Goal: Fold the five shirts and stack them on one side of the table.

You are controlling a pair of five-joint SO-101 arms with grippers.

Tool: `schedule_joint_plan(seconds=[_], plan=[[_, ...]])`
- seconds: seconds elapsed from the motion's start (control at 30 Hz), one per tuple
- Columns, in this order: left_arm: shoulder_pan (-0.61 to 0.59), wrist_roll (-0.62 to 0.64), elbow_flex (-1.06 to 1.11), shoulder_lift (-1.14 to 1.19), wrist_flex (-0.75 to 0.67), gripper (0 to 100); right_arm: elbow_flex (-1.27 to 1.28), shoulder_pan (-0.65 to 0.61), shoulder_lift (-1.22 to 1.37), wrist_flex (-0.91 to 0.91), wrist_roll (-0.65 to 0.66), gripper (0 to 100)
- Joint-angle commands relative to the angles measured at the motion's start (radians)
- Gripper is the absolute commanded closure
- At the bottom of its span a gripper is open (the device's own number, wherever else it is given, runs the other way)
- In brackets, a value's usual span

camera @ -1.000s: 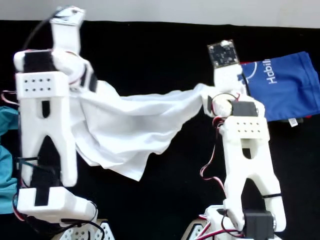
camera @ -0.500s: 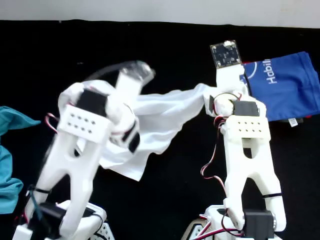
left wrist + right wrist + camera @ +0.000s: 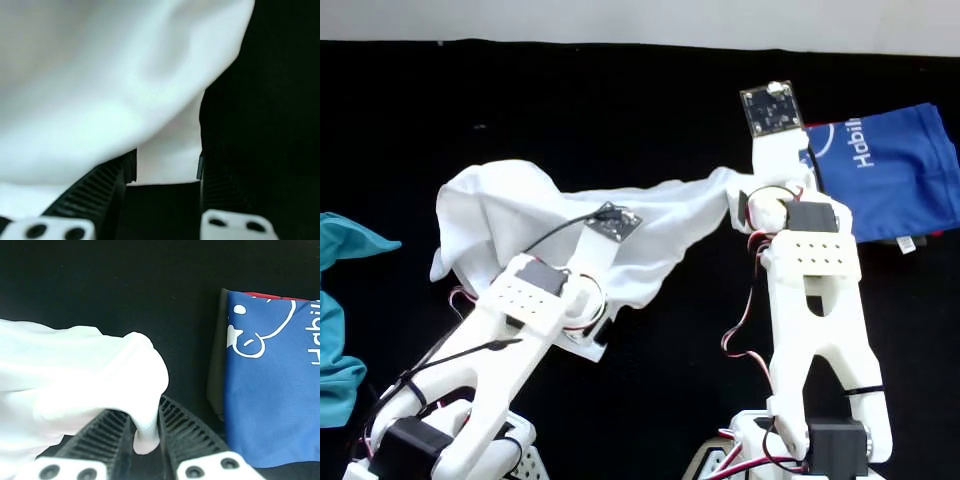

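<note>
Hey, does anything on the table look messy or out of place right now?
The white shirt is bunched, not flat, one end pinched by the right gripper. The teal shirt lies crumpled on the table. The blue shirt looks tidy.

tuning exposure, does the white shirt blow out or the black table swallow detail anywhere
High view: the white shirt keeps its fold shading, while the black table shows as flat dark. Left wrist view: the shirt is nearly uniform white with faint shading. Right wrist view: its pinched tip is brightest; the blue shirt is evenly lit.
</note>
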Motion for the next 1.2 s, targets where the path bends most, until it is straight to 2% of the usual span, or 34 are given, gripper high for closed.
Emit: schedule_joint_plan(seconds=[0.0, 0.23, 0.43, 0.63, 0.73, 0.8, 1.0, 1.17], plan=[[0.008, 0.009, 0.027, -0.027, -0.092, 79, -0.004, 0.01, -0.004, -0.015, -0.006, 99.3], [0.085, 0.077, -0.019, 0.157, -0.103, 79, -0.004, 0.01, -0.004, -0.015, -0.006, 99.3], [0.087, 0.087, -0.171, 0.28, -0.014, 79, -0.004, 0.01, -0.004, -0.015, -0.006, 99.3], [0.081, 0.081, -0.189, 0.331, -0.008, 80, -0.004, 0.01, -0.004, -0.015, -0.006, 99.3], [0.05, 0.08, -0.203, 0.332, 0.025, 87, -0.004, 0.01, -0.008, -0.015, -0.006, 99.3], [0.019, 0.08, -0.228, 0.332, 0.063, 99, -0.004, 0.01, -0.01, -0.015, -0.006, 99.3], [-0.054, 0.08, -0.378, 0.325, 0.253, 99, -0.001, 0.012, -0.01, -0.012, -0.006, 99.3], [-0.077, 0.08, -0.536, 0.182, 0.457, 99, -0.087, 0.012, -0.013, 0.111, -0.011, 99.3]])
